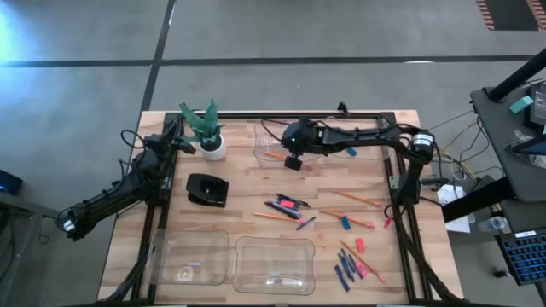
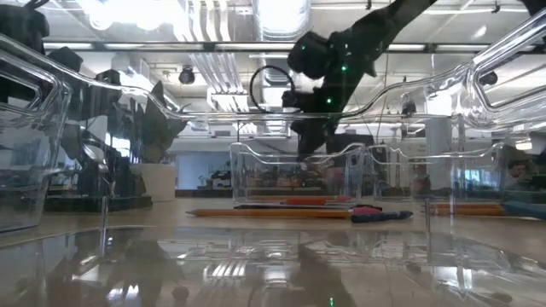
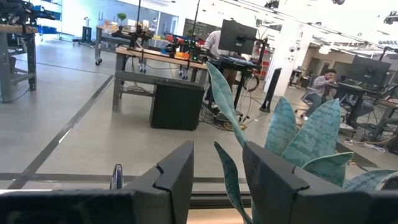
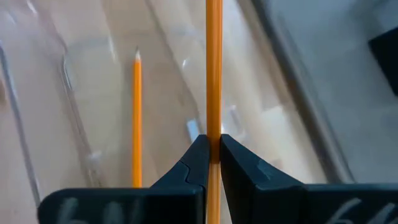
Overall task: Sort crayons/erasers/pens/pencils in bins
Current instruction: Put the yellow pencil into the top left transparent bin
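Note:
My right gripper (image 1: 293,161) hangs over the far middle clear bin (image 1: 260,143), shut on an orange pencil (image 4: 213,74). A second orange pencil (image 4: 137,118) lies on that bin's floor. My left gripper (image 3: 217,180) is open and empty at the far left, beside the potted plant (image 1: 207,130). Loose on the table are black pens (image 1: 286,205), orange pencils (image 1: 351,198), small erasers (image 1: 358,245) and dark-blue crayons (image 1: 345,270). Two clear bins (image 1: 192,256) (image 1: 275,263) stand at the near edge. Another bin (image 1: 375,152) stands at the far right. My right gripper pinches the pencil's shaft (image 4: 213,127) between its two fingertips (image 4: 198,155). The fingers come from above, and the pencil runs on past them over the bin floor. It appears lifted clear of the floor, beside the pencil lying there.
A small black box (image 1: 206,189) sits left of centre. The plant's white pot (image 1: 213,149) stands at the far left. A light-blue piece (image 1: 350,151) lies in the far right bin. Bare wood shows between the black box and the loose pens.

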